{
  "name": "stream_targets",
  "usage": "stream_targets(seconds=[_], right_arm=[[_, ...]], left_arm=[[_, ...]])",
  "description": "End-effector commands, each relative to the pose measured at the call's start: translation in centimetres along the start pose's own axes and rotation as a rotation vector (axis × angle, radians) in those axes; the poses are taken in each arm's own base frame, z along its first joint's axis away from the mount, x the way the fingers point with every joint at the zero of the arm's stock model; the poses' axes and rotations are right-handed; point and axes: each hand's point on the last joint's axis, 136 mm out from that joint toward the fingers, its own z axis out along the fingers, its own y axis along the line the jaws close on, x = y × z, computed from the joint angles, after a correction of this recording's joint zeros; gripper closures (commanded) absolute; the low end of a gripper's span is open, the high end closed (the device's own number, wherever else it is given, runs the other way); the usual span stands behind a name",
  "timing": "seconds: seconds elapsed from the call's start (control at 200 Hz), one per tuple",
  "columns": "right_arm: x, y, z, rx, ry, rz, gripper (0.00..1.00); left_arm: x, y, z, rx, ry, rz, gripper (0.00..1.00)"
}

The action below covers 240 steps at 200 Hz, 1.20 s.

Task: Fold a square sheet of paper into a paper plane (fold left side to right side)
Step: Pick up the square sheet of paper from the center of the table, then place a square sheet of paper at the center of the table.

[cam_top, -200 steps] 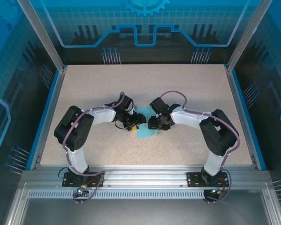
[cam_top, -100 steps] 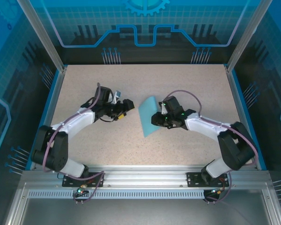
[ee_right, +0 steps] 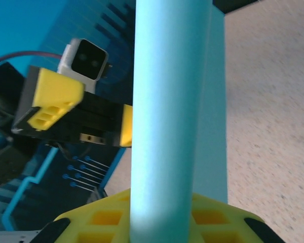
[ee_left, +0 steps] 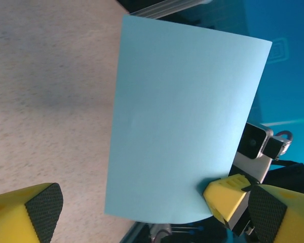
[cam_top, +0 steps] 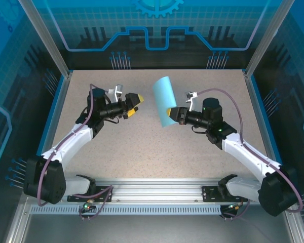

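Note:
The square sheet of paper (cam_top: 165,99) is light blue and bowed into a curve, lifted off the table and standing nearly upright. My right gripper (cam_top: 171,113) is shut on its lower edge. In the right wrist view the paper (ee_right: 167,116) rises as a rounded strip from between my yellow fingers (ee_right: 96,223). My left gripper (cam_top: 135,105) hangs to the left of the sheet, open, apart from it and pointing at it. Seen from the left wrist, the paper (ee_left: 182,111) spreads broad ahead, with the right gripper's yellow fingertip (ee_left: 226,195) pinching its lower right corner.
The speckled beige table (cam_top: 157,152) has a blue rim (cam_top: 49,124) and dark and blue patterned walls on aluminium posts (cam_top: 45,38). Both arm bases sit on the rail (cam_top: 157,192) at the near edge. Open tabletop lies under and in front of both grippers.
The right gripper closed on the paper and lifted it off the table, almost straight up. The left gripper opened wide and drew away to the left.

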Motion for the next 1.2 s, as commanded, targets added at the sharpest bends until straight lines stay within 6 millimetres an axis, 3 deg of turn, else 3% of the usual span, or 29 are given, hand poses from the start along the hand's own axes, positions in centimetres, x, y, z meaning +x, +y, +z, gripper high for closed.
stream_targets(seconds=[0.0,0.16,0.32,0.5,0.705,0.795,1.015,1.13,1.195], right_arm=[[-2.8,4.1,-1.0,-0.133,-0.071,-0.018,0.78],[-4.2,7.1,-1.6,-0.207,-0.105,-0.025,0.78],[-4.7,9.4,-1.9,-0.258,-0.109,-0.030,0.78],[-4.7,10.0,-1.6,-0.295,-0.118,0.015,0.78],[-4.3,9.2,-1.1,-0.288,-0.115,0.060,0.78],[-3.9,7.7,-1.1,-0.233,-0.116,0.078,0.78],[-3.0,4.2,-1.7,-0.114,-0.118,0.113,0.76],[-2.3,2.2,-2.3,-0.025,-0.112,0.114,0.67],[-1.7,1.1,-2.6,0.023,-0.102,0.112,0.62]], left_arm=[[0.5,-3.8,0.6,0.127,0.044,0.029,0.02],[1.1,-5.7,1.3,0.162,0.059,0.066,0.01],[1.1,-6.3,1.9,0.172,0.063,0.077,0.01],[1.4,-7.9,2.6,0.217,0.079,0.109,0.01],[1.5,-8.9,2.9,0.249,0.085,0.130,0.04],[1.4,-8.9,2.7,0.242,0.075,0.138,0.18],[1.7,-8.4,2.1,0.188,0.061,0.165,0.65],[2.0,-7.1,2.2,0.133,0.067,0.161,0.80],[2.3,-5.9,2.4,0.096,0.079,0.147,0.83]])
